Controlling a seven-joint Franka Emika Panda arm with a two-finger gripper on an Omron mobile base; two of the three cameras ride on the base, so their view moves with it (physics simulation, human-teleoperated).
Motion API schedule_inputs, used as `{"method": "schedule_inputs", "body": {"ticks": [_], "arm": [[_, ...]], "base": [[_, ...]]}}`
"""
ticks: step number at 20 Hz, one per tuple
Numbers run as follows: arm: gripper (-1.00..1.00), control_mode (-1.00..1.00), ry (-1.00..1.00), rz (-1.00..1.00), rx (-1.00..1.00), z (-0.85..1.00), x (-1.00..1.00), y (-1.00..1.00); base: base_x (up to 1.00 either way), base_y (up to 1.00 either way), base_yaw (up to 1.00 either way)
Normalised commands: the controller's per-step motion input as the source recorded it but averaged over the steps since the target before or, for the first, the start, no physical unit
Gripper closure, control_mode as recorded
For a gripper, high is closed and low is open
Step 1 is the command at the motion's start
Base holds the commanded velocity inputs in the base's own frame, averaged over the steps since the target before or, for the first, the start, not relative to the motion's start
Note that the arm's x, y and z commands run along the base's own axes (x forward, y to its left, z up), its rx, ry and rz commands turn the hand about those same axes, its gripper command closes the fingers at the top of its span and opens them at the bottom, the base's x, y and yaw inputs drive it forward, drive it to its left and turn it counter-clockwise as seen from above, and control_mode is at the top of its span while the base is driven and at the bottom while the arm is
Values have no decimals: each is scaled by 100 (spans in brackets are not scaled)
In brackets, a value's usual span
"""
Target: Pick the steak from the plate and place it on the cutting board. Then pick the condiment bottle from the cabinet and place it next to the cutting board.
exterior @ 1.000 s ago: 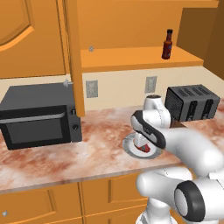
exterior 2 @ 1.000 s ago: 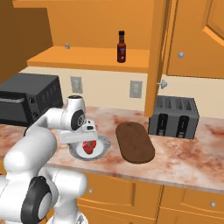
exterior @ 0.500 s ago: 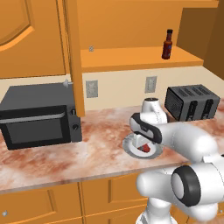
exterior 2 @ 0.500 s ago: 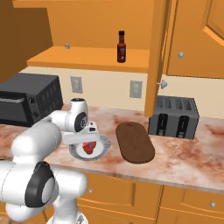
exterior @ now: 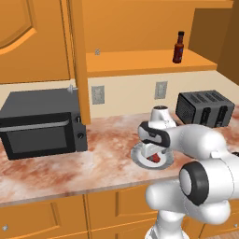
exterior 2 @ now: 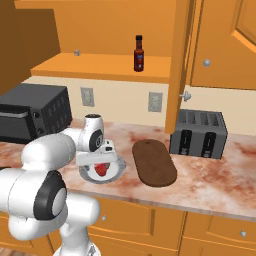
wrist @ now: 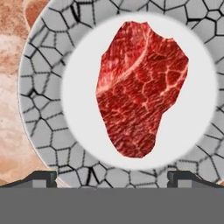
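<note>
The white arm's two-finger gripper (wrist: pixel 112 177) hangs directly above the round grey-white plate (wrist: pixel 41 109) with its cracked-pattern rim, its two dark finger tips (wrist: pixel 41 177) spread wide apart and holding nothing. The small flat red raw steak (wrist: pixel 140 89) with lighter marbling lies in the smooth middle of the plate, beyond the spread tips in the hand view and apart from both. From the right base view, the plate (exterior 2: pixel 114 172) rests on the mottled pink-brown marble counter (exterior 2: pixel 210 182), and the dark brown oval wooden cutting board (exterior 2: pixel 153 162) lies just beside it, bare, with a black four-slot toaster (exterior 2: pixel 198 133) behind the board. A black microwave (exterior: pixel 42 122) stands on the counter well apart from the plate. The slim dark red-brown condiment bottle (exterior 2: pixel 139 53) with a black cap stands upright on the shelf of the orange-brown wooden wall cabinet (exterior 2: pixel 107 67), whose panelled door (exterior 2: pixel 182 50) stands open.
</note>
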Motion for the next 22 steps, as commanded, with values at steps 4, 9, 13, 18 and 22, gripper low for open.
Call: {"method": "schedule_inputs", "body": {"ticks": [4, 9, 13, 18, 22], "arm": [[-100, -100, 0, 0, 0, -20, 11, 0], [-100, -100, 0, 0, 0, -23, 11, 0], [-100, -100, 0, 0, 0, -18, 14, -1], [-100, -100, 0, 0, 0, -13, 17, -5], [-100, -100, 0, 0, 0, -13, 19, -3]], "base": [[0, 0, 0], [0, 0, 0], [0, 0, 0], [0, 0, 0], [0, 0, 0]]}}
